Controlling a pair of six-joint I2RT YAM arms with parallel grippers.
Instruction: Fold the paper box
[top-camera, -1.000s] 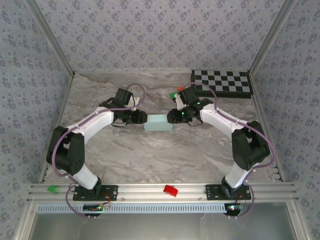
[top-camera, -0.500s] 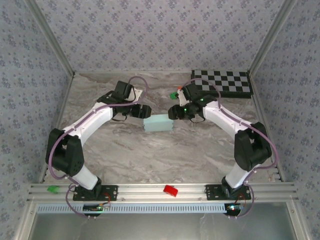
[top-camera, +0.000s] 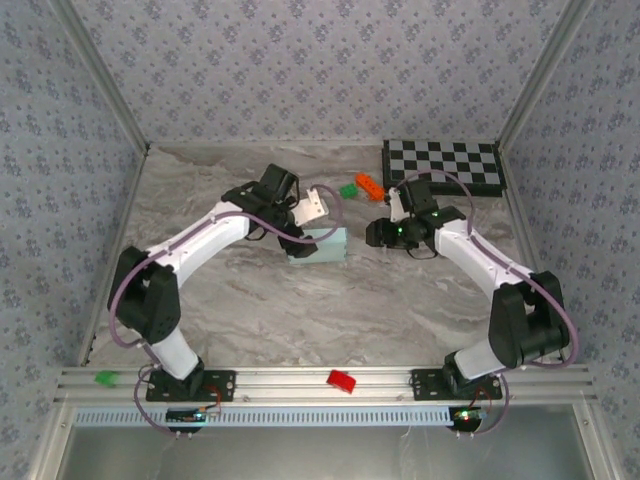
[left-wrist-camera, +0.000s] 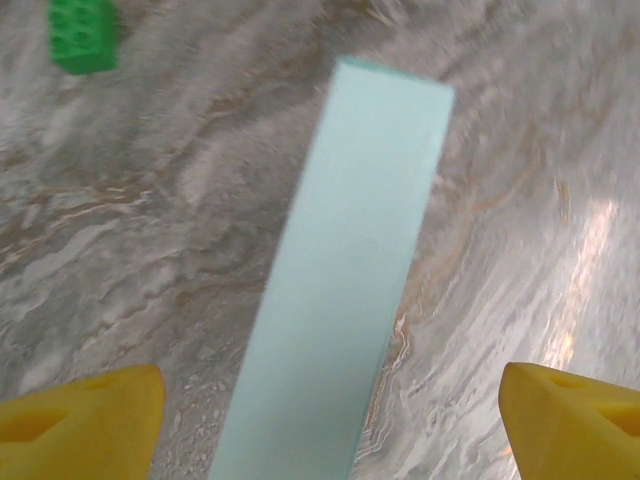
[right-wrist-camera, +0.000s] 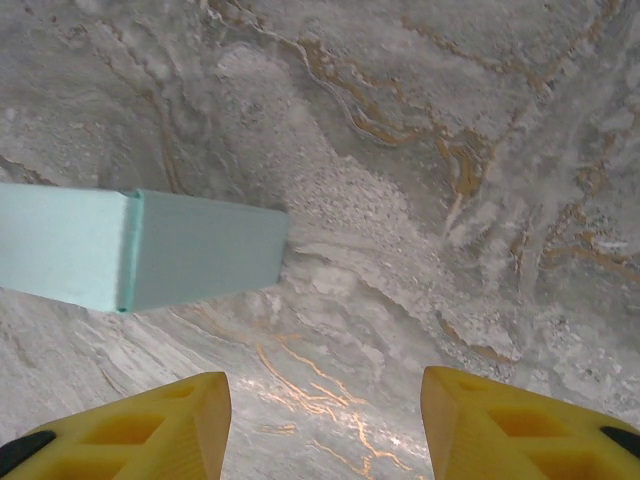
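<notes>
Top external: box (top-camera: 317, 246) looks closed up, mid worktop (top-camera: 300, 320).
My L end effector (left-wrist-camera: 335, 405) spread wide over box, no grip; R end effector (right-wrist-camera: 325, 420) spread, empty, box just beside. Fold prob done, I'd say; next: check end flaps, then pull clear.

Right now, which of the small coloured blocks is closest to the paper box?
The green block on the table just beyond the paper box, beside the orange block. The red block and the other green block lie far off on the front rail.
</notes>
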